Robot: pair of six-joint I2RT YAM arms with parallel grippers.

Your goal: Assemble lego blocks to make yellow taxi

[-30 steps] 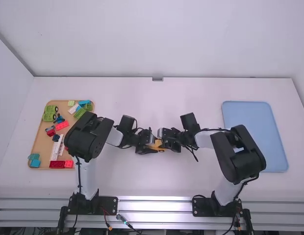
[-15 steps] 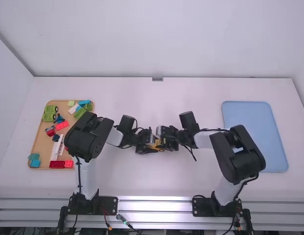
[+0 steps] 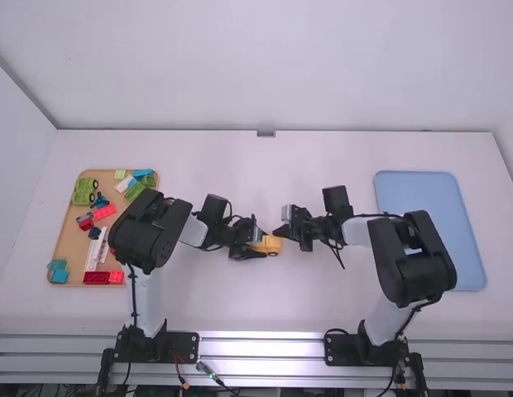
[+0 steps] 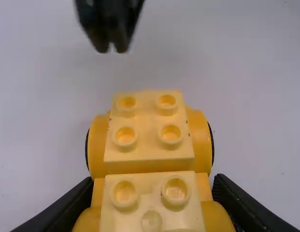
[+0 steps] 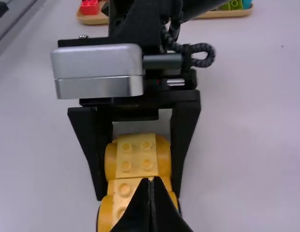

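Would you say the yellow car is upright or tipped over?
Upright: the yellow car has its studs facing up and a wheel at its side.

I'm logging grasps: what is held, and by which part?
The left gripper grips the yellow car by its two wheeled sides; the right gripper holds nothing.

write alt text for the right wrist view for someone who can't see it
A yellow toy car with studs on top is held between two black fingers of the left tool, over a white table. The right tool, fingertips together, points at the car from the bottom edge; a red block sits in a tan tray behind.
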